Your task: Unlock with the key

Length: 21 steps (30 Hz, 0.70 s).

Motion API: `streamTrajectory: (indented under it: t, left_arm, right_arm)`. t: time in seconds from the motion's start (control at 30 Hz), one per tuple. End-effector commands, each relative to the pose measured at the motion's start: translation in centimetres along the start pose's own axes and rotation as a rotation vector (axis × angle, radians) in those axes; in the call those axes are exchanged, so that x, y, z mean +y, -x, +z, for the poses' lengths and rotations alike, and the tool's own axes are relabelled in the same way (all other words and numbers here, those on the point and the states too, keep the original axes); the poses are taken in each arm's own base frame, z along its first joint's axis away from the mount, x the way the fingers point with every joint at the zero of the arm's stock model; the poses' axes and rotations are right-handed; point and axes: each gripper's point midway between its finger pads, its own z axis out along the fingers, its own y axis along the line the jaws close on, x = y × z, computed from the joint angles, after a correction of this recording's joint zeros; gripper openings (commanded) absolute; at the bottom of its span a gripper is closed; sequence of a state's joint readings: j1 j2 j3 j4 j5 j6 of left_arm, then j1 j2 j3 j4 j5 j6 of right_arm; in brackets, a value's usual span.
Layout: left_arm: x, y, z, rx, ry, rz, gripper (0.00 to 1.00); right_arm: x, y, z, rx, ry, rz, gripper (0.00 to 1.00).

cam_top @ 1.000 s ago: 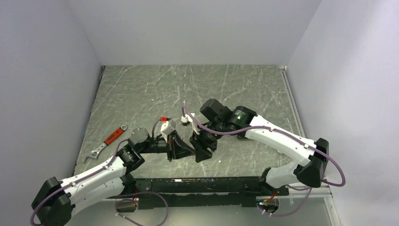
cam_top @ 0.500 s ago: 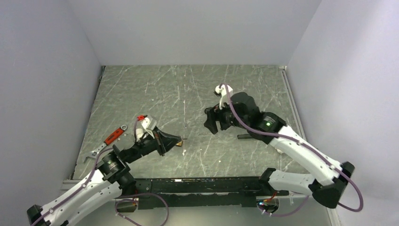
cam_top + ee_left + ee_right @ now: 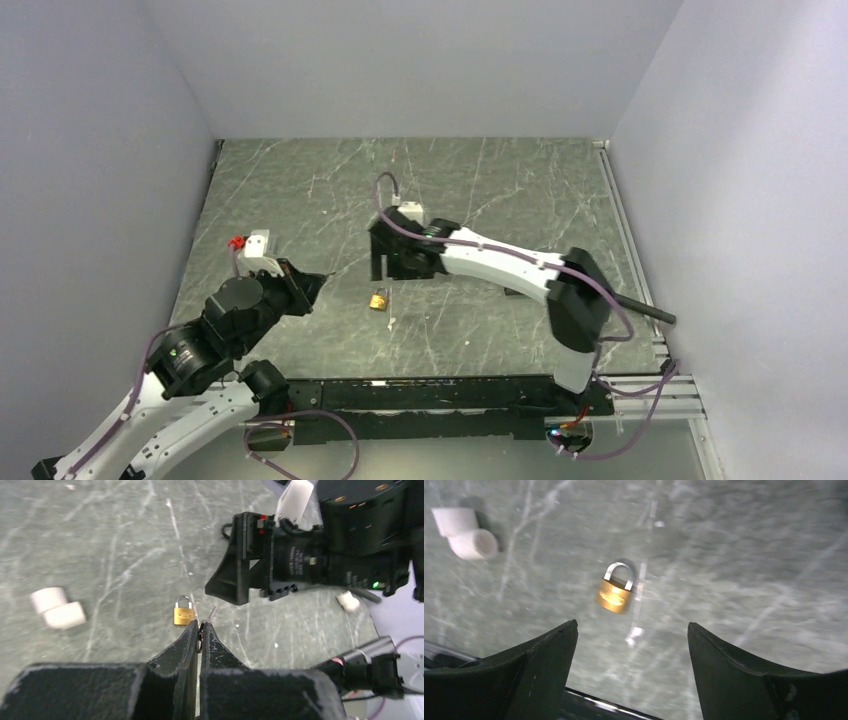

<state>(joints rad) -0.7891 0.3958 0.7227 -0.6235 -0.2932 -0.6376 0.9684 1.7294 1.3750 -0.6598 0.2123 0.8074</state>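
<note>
Pinching my left fingers point(image 3: 200, 629) tight together at the near-left, I hold what I take to be the tiny black-headed, silvery-bladed key point(image 3: 212, 613). Only a thin pale sliver shows past the tips, and I cannot rule out that it is a vein in the grey marbled desk point(image 3: 500, 180).

Beyond those tips, to my right and apart from them, the small brass padlock with its steel shackle point(image 3: 379, 300) lies flat on the desk, touched by neither arm. The shackle looks seated. Its long axis runs roughly near to far, with the shackle pointing away from me as far as I can tell, so the keyway end would face my side. A white plastic pipe elbow point(image 3: 55, 609) lies off to one side of it, well apart.

Farther on, my right fingers point(image 3: 227, 580) hang just beyond and above the padlock, spread wide and empty. In the right wrist view the lock shows in the gap between them. That arm is plainly the nearer one, so I judge it should take the padlock body before the blade can be lined up with the keyway along that same axis.

White lettering on the right wrist housing is too small to read, and the stamp on the brass face is blurred.
</note>
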Motion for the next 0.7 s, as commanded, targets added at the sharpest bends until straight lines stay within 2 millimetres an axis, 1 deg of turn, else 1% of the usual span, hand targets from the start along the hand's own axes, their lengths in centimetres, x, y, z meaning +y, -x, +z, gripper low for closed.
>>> streamTrajectory:
  t: [0.0, 0.07, 0.13, 0.27, 0.33, 0.53, 0.67]
  left_arm:
    - [3.8, 0.9, -1.9, 0.022, 0.243, 0.001, 0.00]
    - [3.9, 0.8, -2.0, 0.025, 0.247, 0.001, 0.00]
    - [4.4, 0.5, -2.2, 0.020, 0.260, -0.013, 0.00]
    - [4.6, 1.0, -3.2, -0.035, 0.238, -0.047, 0.00]
    - [4.8, 1.1, -3.5, -0.052, 0.232, -0.057, 0.00]
    - [4.7, 0.9, -3.5, -0.046, 0.228, -0.059, 0.00]
    - [4.6, 0.8, -3.5, -0.045, 0.220, -0.059, 0.00]
  right_arm:
    - [3.6, 1.2, 1.4, 0.002, -0.057, 0.182, 0.83]
    - [4.6, 0.9, 2.2, 0.013, -0.063, 0.208, 0.80]
    - [5.1, 0.6, 2.8, 0.019, -0.067, 0.242, 0.78]
    - [4.5, 0.0, 3.4, 0.012, -0.082, 0.286, 0.77]
    - [4.3, -0.6, 4.3, 0.025, -0.083, 0.284, 0.78]
    - [4.6, -3.0, 7.2, 0.129, -0.124, 0.263, 0.76]
    - [4.4, -3.9, 8.3, 0.150, -0.136, 0.272, 0.75]
